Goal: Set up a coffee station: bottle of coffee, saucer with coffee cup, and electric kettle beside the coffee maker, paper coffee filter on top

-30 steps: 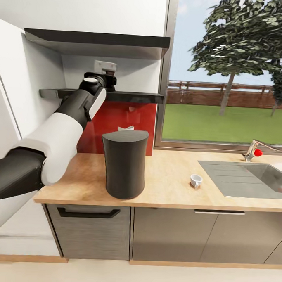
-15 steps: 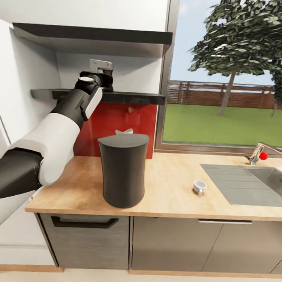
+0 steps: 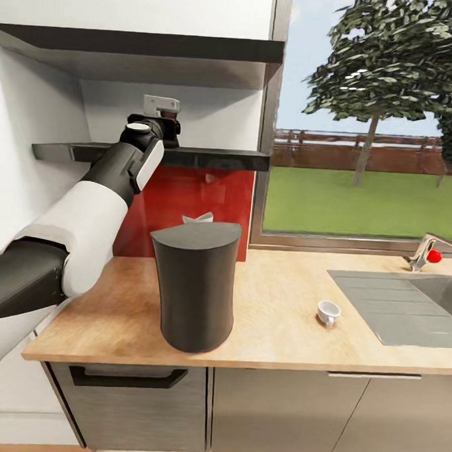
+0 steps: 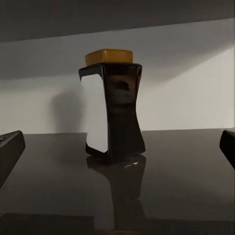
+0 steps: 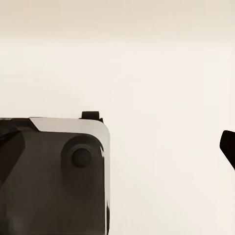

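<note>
The bottle of coffee (image 4: 112, 117), dark with a yellow-tan cap, stands upright on the kitchen shelf (image 3: 209, 159). My left gripper (image 3: 170, 130) is raised to the shelf, open, with its fingers (image 4: 10, 149) wide on either side and short of the bottle. The tall dark-grey coffee maker (image 3: 195, 284) stands on the kitchen countertop (image 3: 280, 335). Behind the coffee maker, the white paper coffee filter (image 3: 198, 218) peeks out. The white coffee cup (image 3: 327, 313) sits on the counter to the right. My right gripper (image 5: 119, 147) hangs open over pale floor, one fingertip (image 5: 228, 146) showing.
An inset steel sink (image 3: 407, 308) with a faucet (image 3: 427, 250) lies at the counter's right end, under a window. A second dark shelf (image 3: 142, 49) hangs above the first. Dark cabinet fronts (image 3: 276, 407) run below. A dark part of the robot (image 5: 54, 181) fills one corner of the right wrist view.
The camera has shifted, so the counter things sit further right and the shelves reach further left in the picture. My left gripper stays at the shelf.
</note>
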